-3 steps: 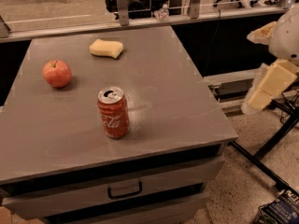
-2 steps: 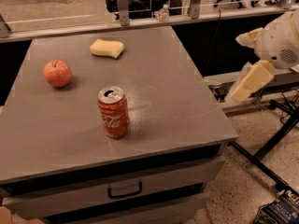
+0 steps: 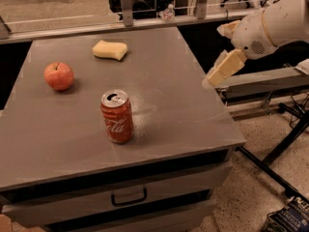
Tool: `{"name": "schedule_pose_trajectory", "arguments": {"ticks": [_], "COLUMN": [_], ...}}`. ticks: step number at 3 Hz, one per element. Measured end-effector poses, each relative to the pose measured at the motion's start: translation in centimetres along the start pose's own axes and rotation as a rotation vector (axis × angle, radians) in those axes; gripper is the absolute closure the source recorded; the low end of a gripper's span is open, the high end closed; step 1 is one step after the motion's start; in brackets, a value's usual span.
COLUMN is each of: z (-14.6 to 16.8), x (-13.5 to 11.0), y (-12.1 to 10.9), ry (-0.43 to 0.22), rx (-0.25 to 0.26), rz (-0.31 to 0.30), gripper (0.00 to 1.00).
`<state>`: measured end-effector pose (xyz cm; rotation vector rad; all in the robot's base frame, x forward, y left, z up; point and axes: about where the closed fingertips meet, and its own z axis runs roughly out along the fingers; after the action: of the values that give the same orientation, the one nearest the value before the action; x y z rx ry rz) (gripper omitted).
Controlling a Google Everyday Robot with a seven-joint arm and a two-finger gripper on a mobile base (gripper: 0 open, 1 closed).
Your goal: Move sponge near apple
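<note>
Nearest the camera, below the red Coca-Cola can [image 3: 117, 116], is the front of a grey cabinet with a dark drawer handle [image 3: 129, 197]. The can stands upright on the grey table top [image 3: 183, 105], toward its front edge, with its tab opening showing. Behind the can and to its left lies the apple [image 3: 59, 76], red-orange, stem up, well apart from the can. Farther back than the apple, behind the can and slightly to its left, the sponge [image 3: 110, 50] lies flat near the table's rear edge. It is a pale yellow block, well apart from the apple and touched by nothing. To the right of the can and farther back, past the table's right edge, the gripper [image 3: 225, 50] hangs in the air at the end of the white arm [image 3: 275, 23]. Its two pale yellow fingers [image 3: 224, 67] are spread apart with nothing between them, and the lower one angles down toward the table's right side. The gripper is well apart from the sponge and the apple. Far behind the can, beyond the table, a small clear bottle [image 3: 168, 13] stands on a ledge.
</note>
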<state>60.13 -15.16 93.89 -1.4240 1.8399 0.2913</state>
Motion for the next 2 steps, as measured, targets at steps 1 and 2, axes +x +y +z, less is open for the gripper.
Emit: {"name": "schedule_pose_trajectory", "arguments": {"ticks": [1, 2], "z": [1.5, 4.9], "x": [-0.5, -2.4], "y": [-0.1, -1.2], "ry": [-0.041, -0.118], "rx": [-0.006, -0.03], "rz": [0.035, 0.047], "gripper": [0.0, 0.0]}}
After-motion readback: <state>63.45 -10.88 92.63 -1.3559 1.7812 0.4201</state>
